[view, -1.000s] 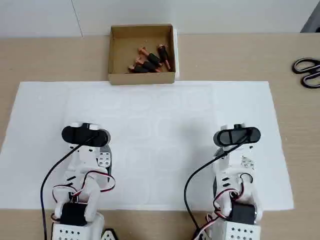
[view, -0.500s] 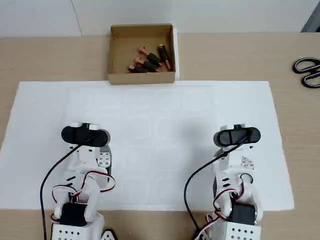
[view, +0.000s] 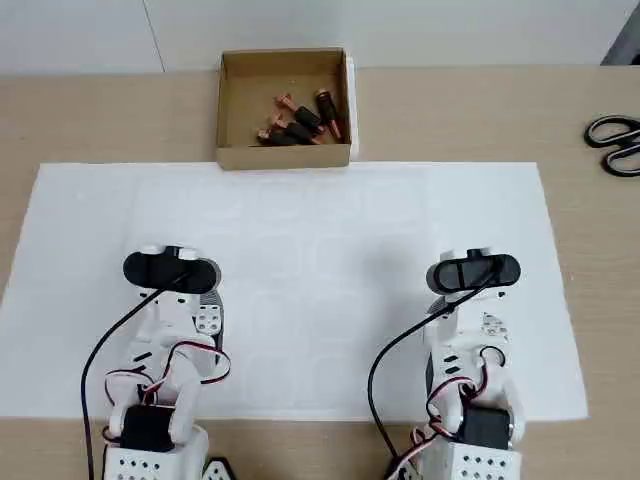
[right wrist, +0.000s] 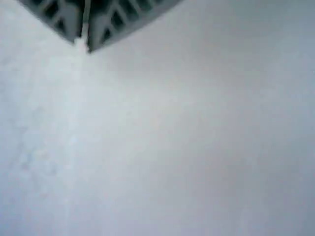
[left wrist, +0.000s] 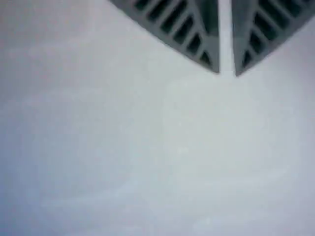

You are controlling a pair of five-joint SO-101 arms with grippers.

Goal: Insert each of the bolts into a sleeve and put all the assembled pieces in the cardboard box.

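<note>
High view: one cardboard box [view: 283,156] holds about four assembled pieces [view: 300,122]; left claw [left wrist: 227,72] nearly closed, right claw [right wrist: 84,45] closed, both empty.

Lab bench: wooden table [view: 100,110], white sheet [view: 320,250], scissors [view: 615,143]

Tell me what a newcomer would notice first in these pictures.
The cardboard box at the far side of the table, with copper-and-black assembled pieces heaped toward its right side. Then the wide white sheet with two arms folded at its near edge, and black scissors far right.
</note>
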